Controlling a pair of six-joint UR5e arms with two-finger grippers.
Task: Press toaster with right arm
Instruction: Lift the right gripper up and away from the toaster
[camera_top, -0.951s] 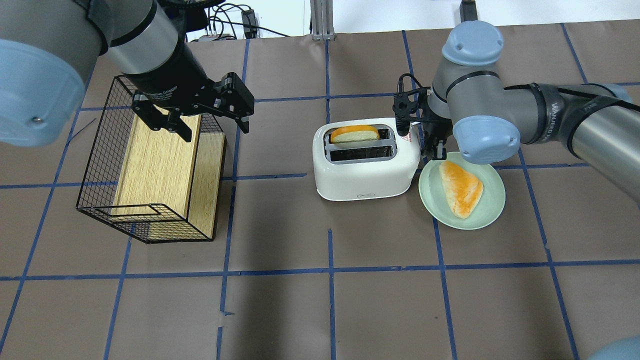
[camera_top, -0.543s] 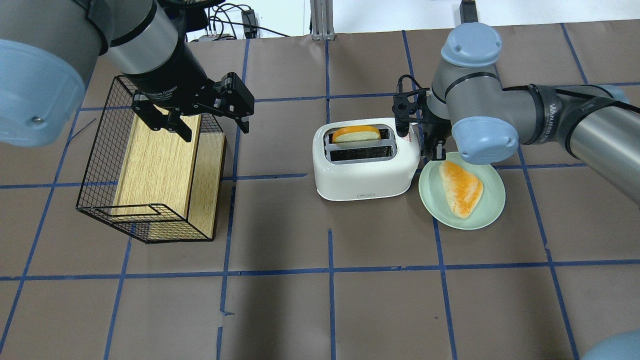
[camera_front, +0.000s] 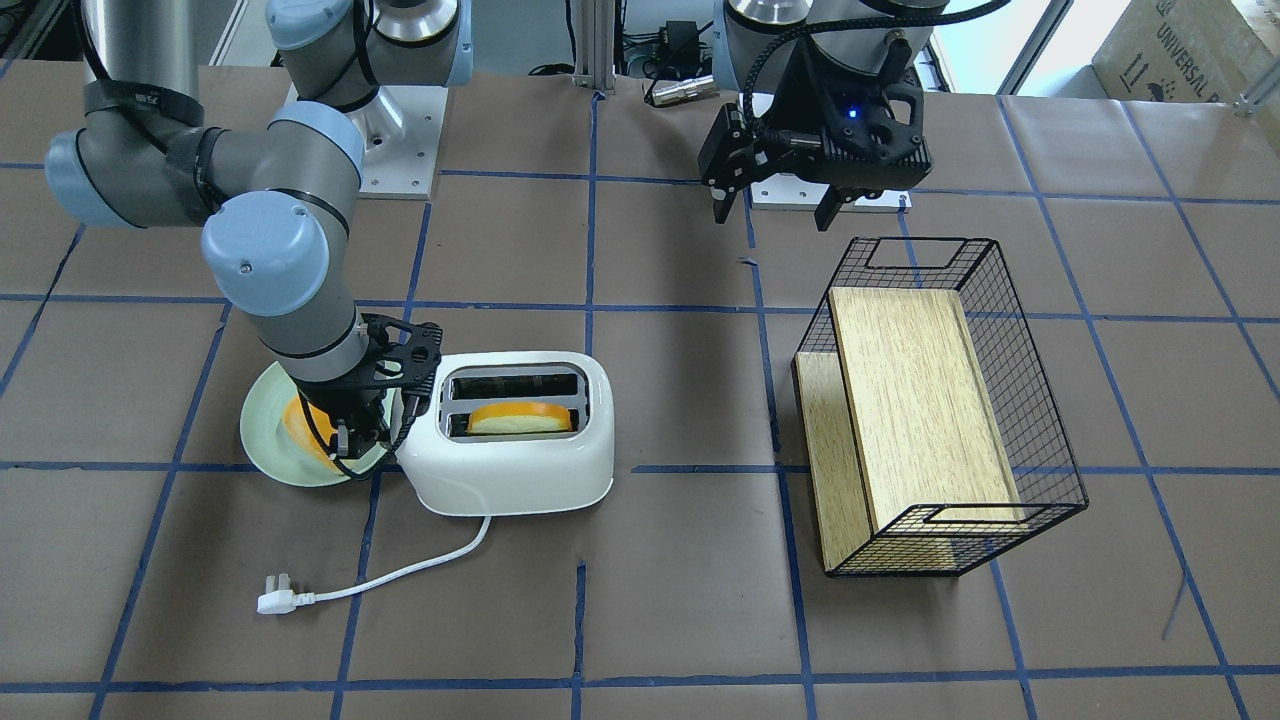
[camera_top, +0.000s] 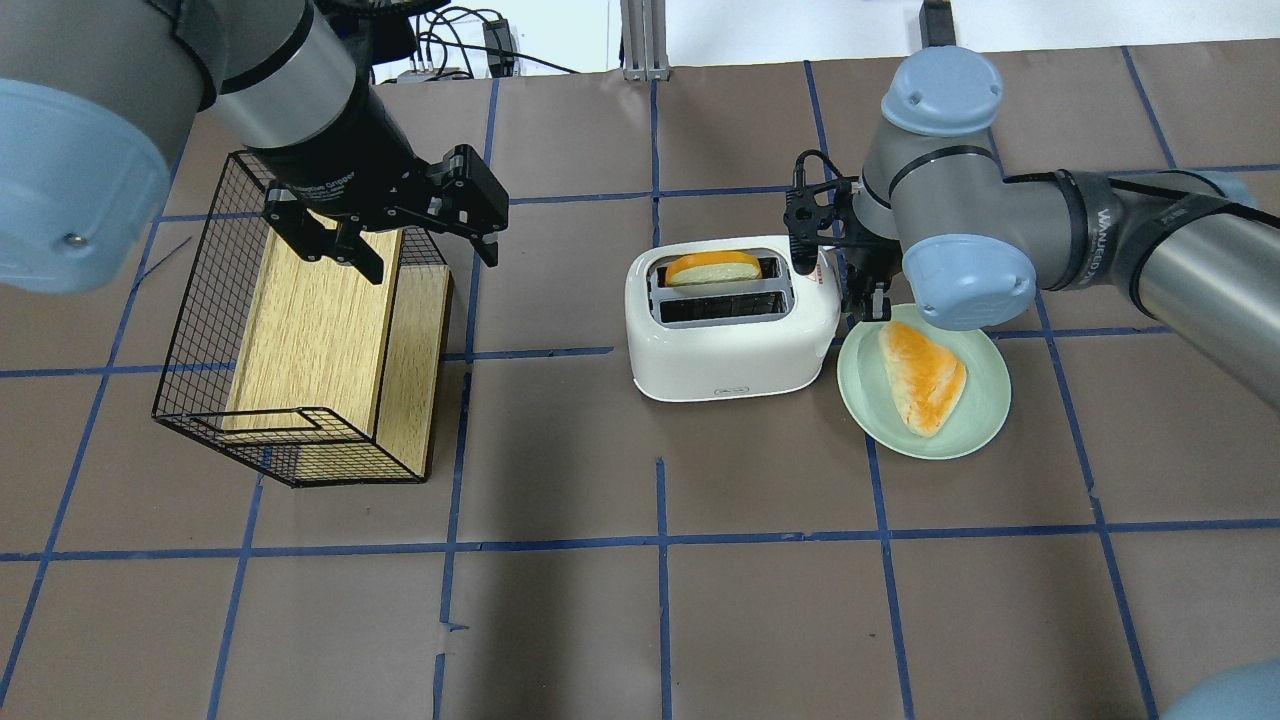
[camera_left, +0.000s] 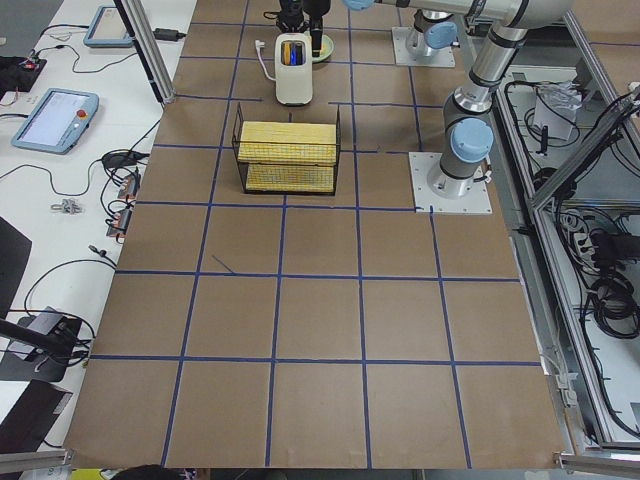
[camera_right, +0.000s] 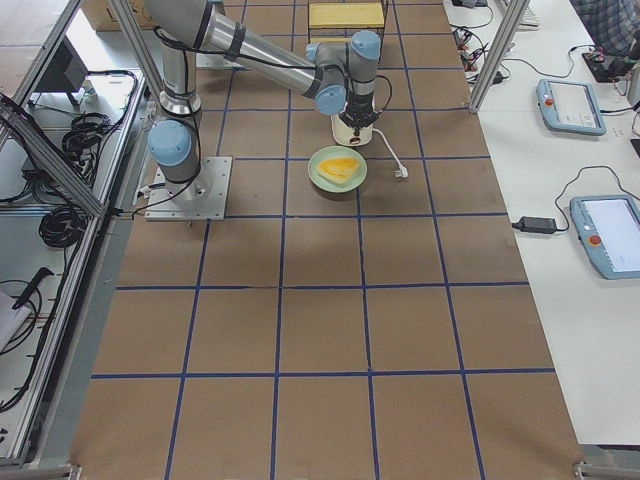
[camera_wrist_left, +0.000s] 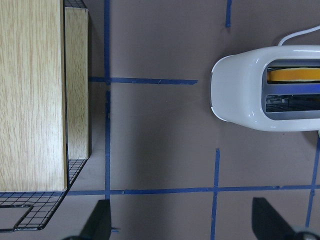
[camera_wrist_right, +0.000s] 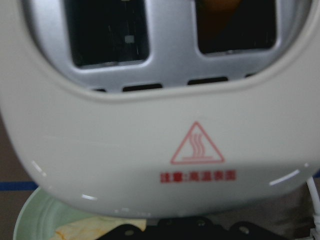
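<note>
**At toaster's end, over the plate: press may miss or shove**

Closest to the job, the right gripper (camera_top: 866, 305), black and clawed, hangs fingers-down just beside one end of the white rounded plastic two-slot toaster (camera_top: 735, 355). The toaster stands mid-table, that end just beside a pale green round plate (camera_top: 975, 425). Can't tell if the fingers are apart or together, as the wrist hides them. Lever isn't visible either, so main risk imo: tips land on the shell, not the lever, & nothing goes down. Toaster looks light, so an off-centre push could skid or tip it. Tips hang by the plate rim, & too deep a stroke could clip it & jolt the orange-crusted bread wedge (camera_top: 922, 375). Further out, the white cord ends in a loose plug (camera_front: 275, 603) lying on the table. Unplugged, so the lever prob. won't latch. Far off, the left gripper (camera_top: 433, 265), fingers wide apart & empty, hovers by the black wire basket (camera_top: 200, 330) w/ a wooden block; no clash likely.
</note>
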